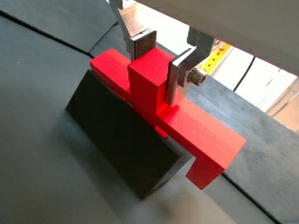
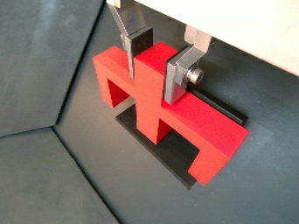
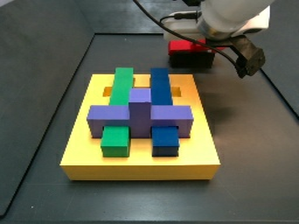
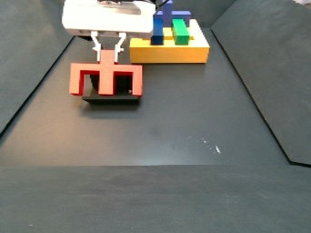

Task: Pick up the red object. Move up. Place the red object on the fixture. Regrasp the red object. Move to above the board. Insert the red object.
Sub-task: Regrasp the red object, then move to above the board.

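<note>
the claw [image 2: 156,63] hung over the fixture [image 4: 112,98], near the far left corner of the surface [image 4: 170,127] in a side view. its two silver fingers [image 1: 184,72] stood on either side of the middle prong of the red object [image 1: 163,109]. in both wrist views the plates lay close against that prong, but whether the pads were actually pressing it or had just let go, i could not tell.

the red object [image 2: 163,118] rested on top of the fixture [image 1: 122,131], its long bar across the dark holder and its middle prong pointing up toward the claw, the two end prongs pointing down. one end of the bar stuck out past the fixture's edge in a wrist view, with nothing under it.

the board [image 3: 142,153] lay well apart from the fixture, carrying its green, blue and purple blocks [image 3: 140,111]; in a side view it sat beyond the claw against the far edge.

the risk, as i judged it, was in the regrasp. with one end overhanging, a release or an off-centre squeeze could tip or twist the piece on the fixture. a grip on a single narrow prong might also let it swing on the way to the board, and a skewed piece would likely jam at the slot rather than slide in.
</note>
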